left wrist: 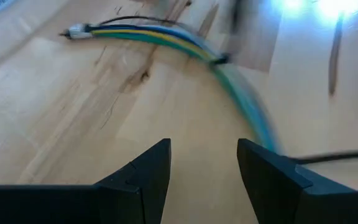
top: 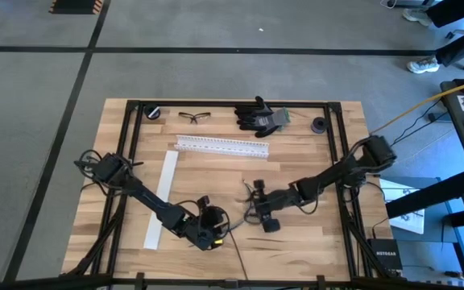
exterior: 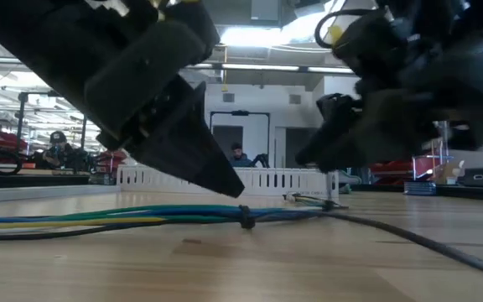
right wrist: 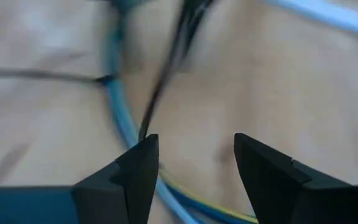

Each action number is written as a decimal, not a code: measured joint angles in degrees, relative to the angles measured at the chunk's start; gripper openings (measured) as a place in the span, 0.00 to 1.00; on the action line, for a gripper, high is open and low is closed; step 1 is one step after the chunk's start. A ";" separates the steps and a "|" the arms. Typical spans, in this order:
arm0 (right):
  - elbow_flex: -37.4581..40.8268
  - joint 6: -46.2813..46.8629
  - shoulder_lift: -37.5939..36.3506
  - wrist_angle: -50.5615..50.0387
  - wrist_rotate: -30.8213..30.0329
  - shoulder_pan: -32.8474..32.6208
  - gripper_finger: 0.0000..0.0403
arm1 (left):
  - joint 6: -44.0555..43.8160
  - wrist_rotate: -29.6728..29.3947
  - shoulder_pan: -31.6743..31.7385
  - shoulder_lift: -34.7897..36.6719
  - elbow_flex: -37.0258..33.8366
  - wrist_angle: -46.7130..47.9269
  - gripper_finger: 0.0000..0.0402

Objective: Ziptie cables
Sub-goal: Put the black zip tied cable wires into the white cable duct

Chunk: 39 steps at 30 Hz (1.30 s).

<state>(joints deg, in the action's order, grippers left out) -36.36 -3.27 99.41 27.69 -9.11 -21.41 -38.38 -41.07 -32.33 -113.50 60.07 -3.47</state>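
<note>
The cables point(exterior: 141, 216) lie flat on the wooden table as a bundle of blue, green, yellow and dark strands, with a dark band point(exterior: 246, 220) around them. The left wrist view shows the same bundle point(left wrist: 166, 37) and band point(left wrist: 220, 59). My left gripper point(left wrist: 204, 168) hangs low over the table, short of the bundle, open with bare wood between its fingers; it is near the front edge point(top: 214, 224). My right gripper point(right wrist: 194, 168) is open just above the blue strands point(right wrist: 120, 118), which run under its fingers. A thin dark wire point(right wrist: 166, 74) lies beside them.
A white slotted rail point(top: 221, 146) and a flat white strip point(top: 162, 199) lie to the far and left. Black gloves point(top: 258, 117), safety glasses point(top: 194, 117) and two small black round parts point(top: 320, 125) sit along the far edge. A person point(exterior: 240, 156) sits in the room behind.
</note>
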 joint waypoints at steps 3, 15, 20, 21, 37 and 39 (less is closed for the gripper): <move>-0.31 -1.69 0.09 -1.08 5.33 -1.57 0.48 | -0.24 0.23 0.23 -0.02 0.00 0.36 0.42; -0.55 -4.95 7.24 2.01 0.46 -8.46 0.48 | -0.20 0.26 0.52 -0.02 0.00 0.83 0.42; -0.40 -4.51 3.48 -3.30 -2.55 -8.93 0.48 | -0.16 0.71 0.52 0.16 0.03 1.38 0.42; -0.39 -4.32 2.56 -4.26 -3.06 -8.91 0.48 | 0.02 1.22 0.52 0.22 0.19 1.37 0.42; -8.25 -4.07 11.80 -4.19 5.44 -4.30 0.44 | 0.91 2.14 -1.04 11.04 1.88 12.65 0.42; -8.52 -2.98 12.53 -5.51 6.42 -4.28 0.38 | -1.06 2.14 -1.71 13.38 1.89 15.78 0.42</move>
<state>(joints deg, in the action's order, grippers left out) -44.88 -6.25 111.94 22.18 -2.69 -25.69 -39.43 -38.93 -34.04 -100.12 61.97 12.31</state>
